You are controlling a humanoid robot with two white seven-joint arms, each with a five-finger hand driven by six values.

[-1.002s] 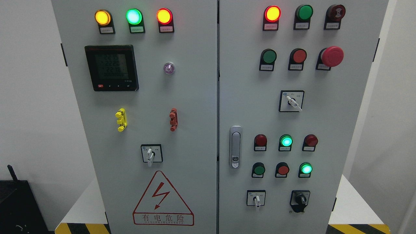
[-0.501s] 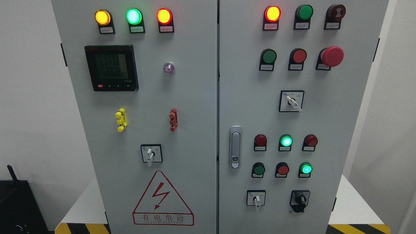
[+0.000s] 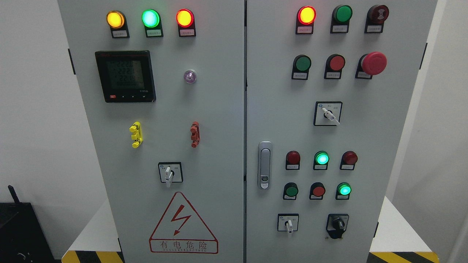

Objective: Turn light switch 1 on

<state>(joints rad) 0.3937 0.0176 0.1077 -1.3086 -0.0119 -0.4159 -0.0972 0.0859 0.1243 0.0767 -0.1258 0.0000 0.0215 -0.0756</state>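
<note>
Fingers: you cannot tell how they stand, since neither hand shows in the head view. You face a grey cabinet (image 3: pixel 219 109) with two doors. The labels are too small to read, so you cannot tell which control is light switch 1.

On the left door a white-handled knob (image 3: pixel 169 174) points down, below a dark meter (image 3: pixel 125 76) and above a red warning triangle (image 3: pixel 182 224). On the right door an upper knob (image 3: pixel 329 115) points down-right, a lower knob (image 3: pixel 289 223) points down, and a black knob (image 3: pixel 337 224) sits just beside it to the right.

Two green lamps (image 3: pixel 322 158) glow above those lower knobs, near the door handle (image 3: pixel 264 165). A red mushroom button (image 3: pixel 373 63) sits at the upper right.
</note>
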